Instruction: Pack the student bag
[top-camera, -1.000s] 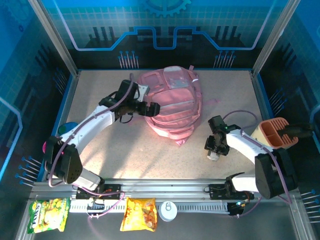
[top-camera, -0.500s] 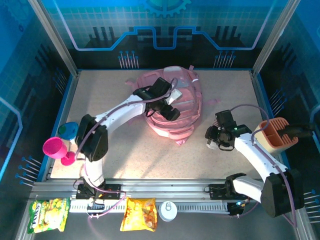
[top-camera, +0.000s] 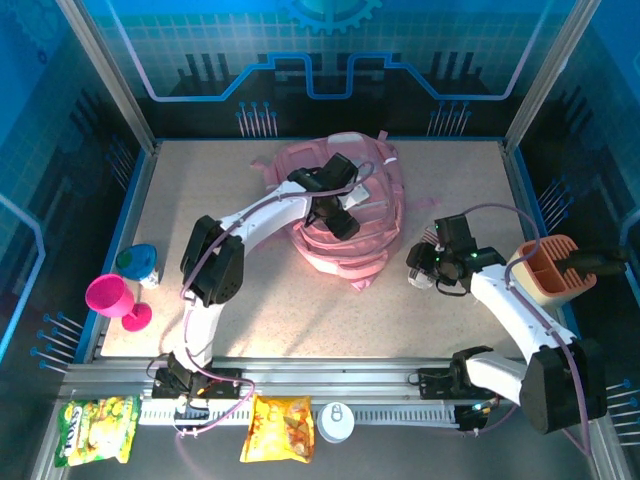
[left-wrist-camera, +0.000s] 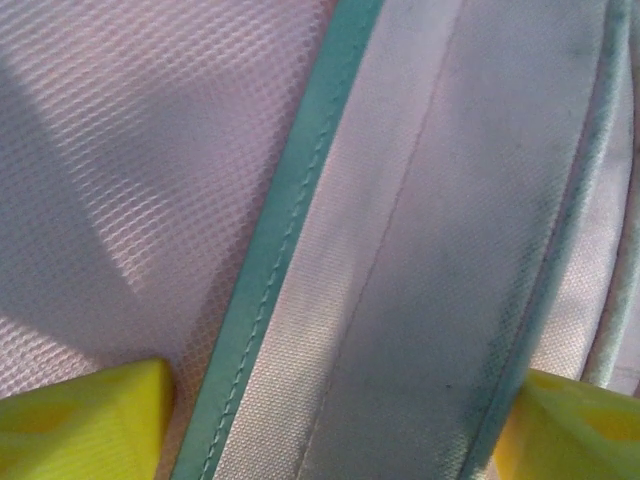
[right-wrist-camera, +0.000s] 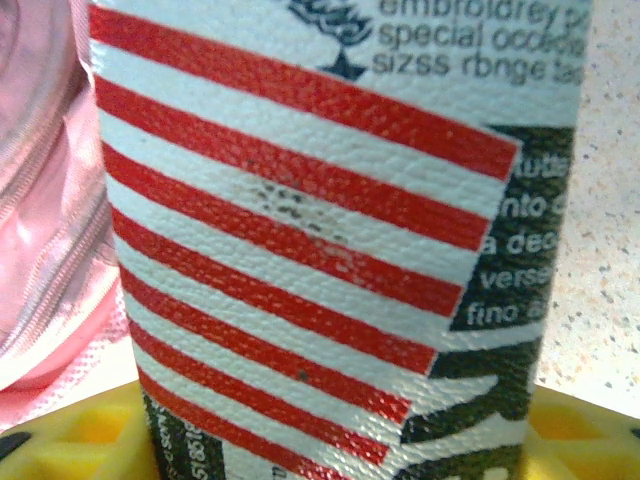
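Student bag (top-camera: 345, 250) lies flat on the worktop (top-camera: 200, 170), mid-to-back, pale pocket panels up. L arm (top-camera: 262, 212) reaches over the middle of it. L jaws stand apart, right down near the fabric, yellow fingertips (left-wrist-camera: 85, 420) either side of a pale band edged w/ teal piping (left-wrist-camera: 290, 220). Nothing pinched yet, far as I can see. R arm (top-camera: 510, 300) sits just beside the bag's right edge, R jaws clamped on a red-and-white striped pencil case.

Looks to me like the step is getting the bag open so the pencil case goes in. To do it well, IMO, L jaws should take only the top layer (the piping or a zip pull), not the whole stack of cloth. Then lift up & back so the mouth gapes toward the R side. Soft fabric will sag, so lift high and hold. R should hang back till there's a real opening, then go in end-first. Can't tell from here where the zip pull is.
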